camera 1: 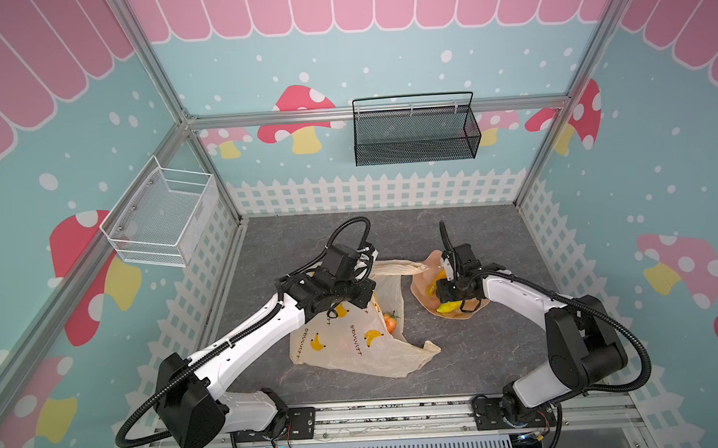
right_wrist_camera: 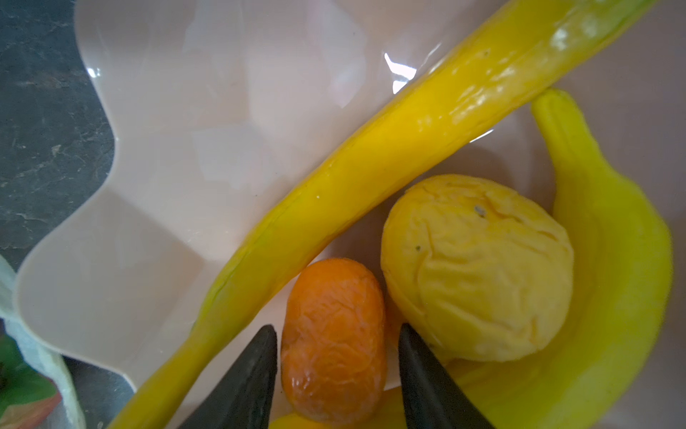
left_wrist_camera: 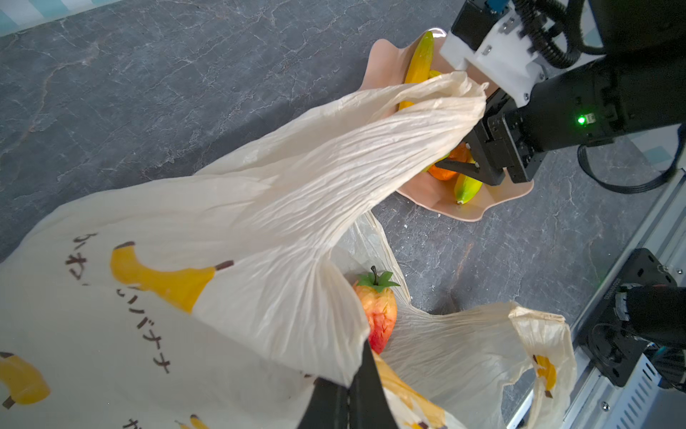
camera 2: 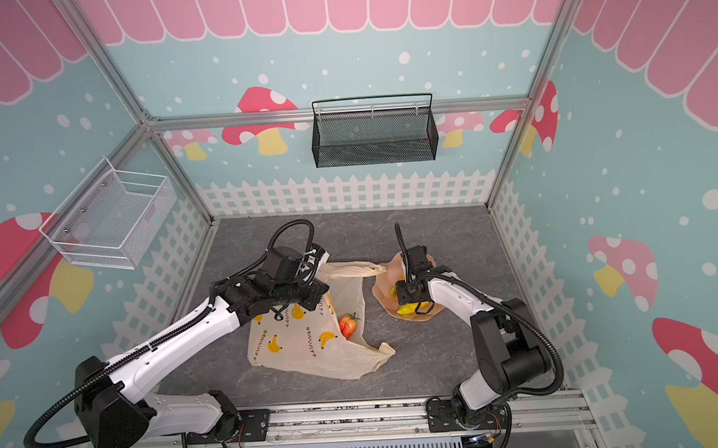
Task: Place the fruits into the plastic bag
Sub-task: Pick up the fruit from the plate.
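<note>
In both top views the thin cream banana-printed plastic bag point(camera 1: 354, 350) is seen beside the pink wavy-edged plate point(camera 1: 420, 278). In the left wrist view its edge is pinched by the closed left gripper point(left_wrist_camera: 350, 395); a red toy strawberry point(left_wrist_camera: 378, 315) lies inside. In the right wrist view a glossy orange tangerine point(right_wrist_camera: 334, 349) on the plate is straddled by the half-open right gripper point(right_wrist_camera: 337, 330).

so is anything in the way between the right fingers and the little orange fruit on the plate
Nothing visible. The right gripper has its fingers straddling the orange fruit on the pink plate, small gaps each side. The long banana and a yellow round fruit lie close beside, not between.
</note>
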### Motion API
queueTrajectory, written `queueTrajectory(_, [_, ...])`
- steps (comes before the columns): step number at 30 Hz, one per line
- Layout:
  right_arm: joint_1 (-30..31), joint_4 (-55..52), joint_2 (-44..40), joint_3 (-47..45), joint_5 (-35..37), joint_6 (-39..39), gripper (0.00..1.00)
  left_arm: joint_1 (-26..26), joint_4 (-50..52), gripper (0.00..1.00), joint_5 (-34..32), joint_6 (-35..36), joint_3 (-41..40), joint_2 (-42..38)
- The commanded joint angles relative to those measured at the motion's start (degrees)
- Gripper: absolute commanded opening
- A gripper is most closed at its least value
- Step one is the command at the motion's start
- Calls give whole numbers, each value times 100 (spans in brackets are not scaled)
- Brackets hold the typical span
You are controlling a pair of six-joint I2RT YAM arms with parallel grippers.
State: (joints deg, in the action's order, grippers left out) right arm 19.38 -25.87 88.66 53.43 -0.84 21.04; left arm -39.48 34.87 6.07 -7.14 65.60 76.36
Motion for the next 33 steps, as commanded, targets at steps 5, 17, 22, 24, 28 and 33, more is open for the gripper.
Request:
queueTrajectory(5, [-31,101,197,98,86,-21,50,2,-20,0,-22,-15,-4,-87])
queueTrajectory(17, [-30,1,-3,175,57,-20,42,4,-21,0,-29,-12,6,-61])
queueTrajectory(22, [-30,-217,-302,362,14,-18,40,10,-18,0,-18,2,15,-56])
queueTrajectory(24, [-30,-312,-450,442,14,-2,40,4,-23,0,-23,-1,15,-55])
queueTrajectory(28, [-39,-492,-736,612,16,39,40,4,-24,0,-27,2,21,-51])
queueTrajectory(33, [-46,-664,-998,806,31,67,39,11,-22,0,-10,-2,5,-42])
